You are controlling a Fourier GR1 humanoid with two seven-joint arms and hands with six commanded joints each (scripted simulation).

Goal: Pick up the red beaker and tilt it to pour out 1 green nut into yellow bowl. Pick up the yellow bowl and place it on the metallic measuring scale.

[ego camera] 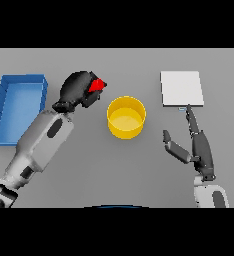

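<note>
Nearest, the dark right hand [201, 152] lay on the grey table [139, 170], fingers straight and pointing away towards the flat, pale metallic measuring scale [182, 88], thumb spread to the left. The round yellow bowl [126, 116] stood at mid-table. Just left of it, the dark left hand [78, 90] was wrapped around the red beaker [96, 85], tipped so its long axis pointed right towards the bowl. A blue rectangular tray [3, 112] sat far left.
</note>
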